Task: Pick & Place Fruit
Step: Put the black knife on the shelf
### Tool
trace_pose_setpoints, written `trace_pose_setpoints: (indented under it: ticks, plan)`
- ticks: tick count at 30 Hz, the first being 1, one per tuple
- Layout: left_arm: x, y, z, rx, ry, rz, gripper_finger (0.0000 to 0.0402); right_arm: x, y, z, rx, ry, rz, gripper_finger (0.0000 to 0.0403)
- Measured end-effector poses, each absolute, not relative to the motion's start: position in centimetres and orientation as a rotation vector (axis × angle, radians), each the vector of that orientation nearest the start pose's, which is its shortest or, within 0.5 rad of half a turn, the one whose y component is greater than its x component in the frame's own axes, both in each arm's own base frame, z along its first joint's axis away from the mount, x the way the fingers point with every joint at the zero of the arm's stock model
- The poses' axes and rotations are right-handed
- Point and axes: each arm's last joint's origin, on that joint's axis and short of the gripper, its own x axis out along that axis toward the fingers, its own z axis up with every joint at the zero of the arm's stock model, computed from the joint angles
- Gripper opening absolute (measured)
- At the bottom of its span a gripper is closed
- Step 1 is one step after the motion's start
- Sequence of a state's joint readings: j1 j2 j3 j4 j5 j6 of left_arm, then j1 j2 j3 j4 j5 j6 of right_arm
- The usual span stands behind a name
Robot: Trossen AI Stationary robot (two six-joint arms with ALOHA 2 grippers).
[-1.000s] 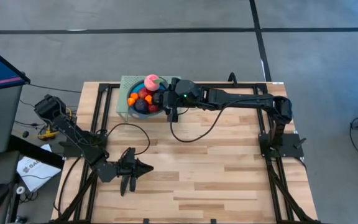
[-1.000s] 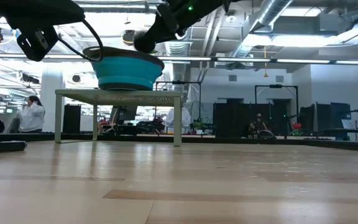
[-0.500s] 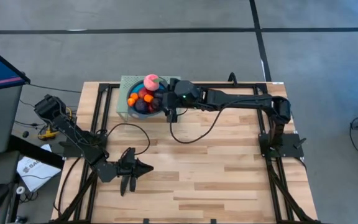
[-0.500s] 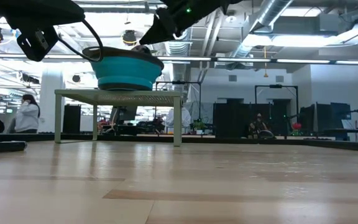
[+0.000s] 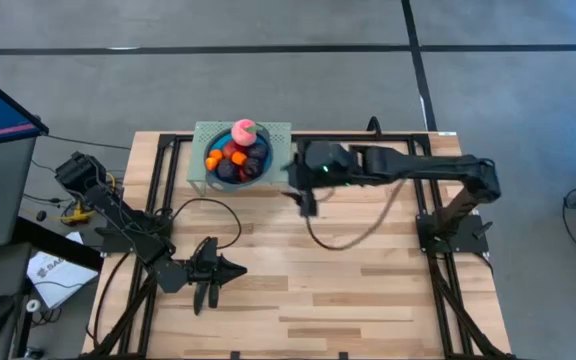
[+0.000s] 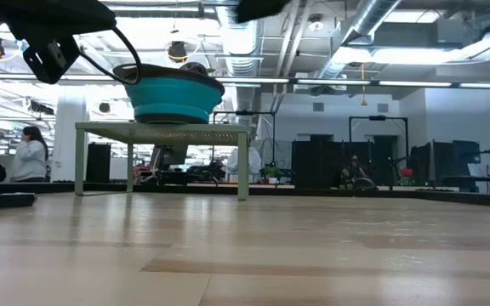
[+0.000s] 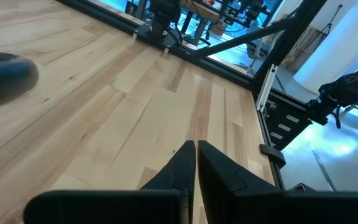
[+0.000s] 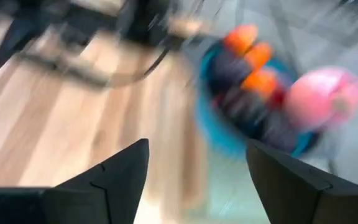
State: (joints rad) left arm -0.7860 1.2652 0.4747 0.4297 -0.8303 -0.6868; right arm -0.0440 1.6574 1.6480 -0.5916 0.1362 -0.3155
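The blue bowl (image 5: 226,177) (image 6: 173,95) stands on a green raised stand (image 5: 200,135) (image 6: 160,129) at the table's far edge. It holds the piled fruit: one pink piece (image 5: 244,130) (image 8: 322,96), orange ones (image 5: 213,157) (image 8: 260,81), red (image 5: 236,150) and dark purple (image 5: 254,160). My right gripper (image 5: 306,200) (image 8: 197,146) hangs above the table to the right of the bowl, open and holding nothing. My left gripper (image 5: 238,268) (image 7: 196,144) waits shut, low over the near left part of the table.
Black cables loop over the boards beside the left arm (image 5: 208,215) and under the right arm (image 5: 348,228). Black frame rails run along the table's left and right sides (image 5: 423,215). People stand in the room beyond the table (image 6: 31,157). Bare boards lie across the table's middle.
My right gripper has drawn back from above the bowl's right rim. It has moved toward the table's right and near edges and risen; in the low view it has left the bowl and now shows only at the top edge. The bowl and fruit have stayed put.
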Motion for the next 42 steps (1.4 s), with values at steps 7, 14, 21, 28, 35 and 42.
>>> trace_pose_setpoints:
  ticks: [7,14,21,28,35,42]
  plan:
    - [18.3,-15.3,19.3,-0.422,0.221,0.126,0.0013,29.7,-0.2,34.2,-0.251,0.795,-0.068,0.0227]
    - [18.3,-15.2,19.3,-0.425,0.214,0.134,0.0013,20.7,0.6,31.3,-0.054,0.774,-0.116,0.0186]
    - [19.7,-13.6,19.7,-0.457,0.155,0.222,0.0013,12.6,1.1,30.9,0.095,0.572,-0.085,0.0156]
    - [22.9,-9.1,20.9,-0.41,0.094,0.19,0.0013,5.6,0.6,31.0,0.157,0.307,-0.007,0.0139]
    - [23.0,-5.1,24.1,-0.261,-0.048,0.111,0.0013,0.2,-0.4,30.8,0.202,0.059,0.02,0.0133]
    - [18.4,-2.1,26.3,-0.179,-0.221,-0.042,0.0013,-0.4,-0.5,31.6,0.367,0.052,0.015,0.0139]
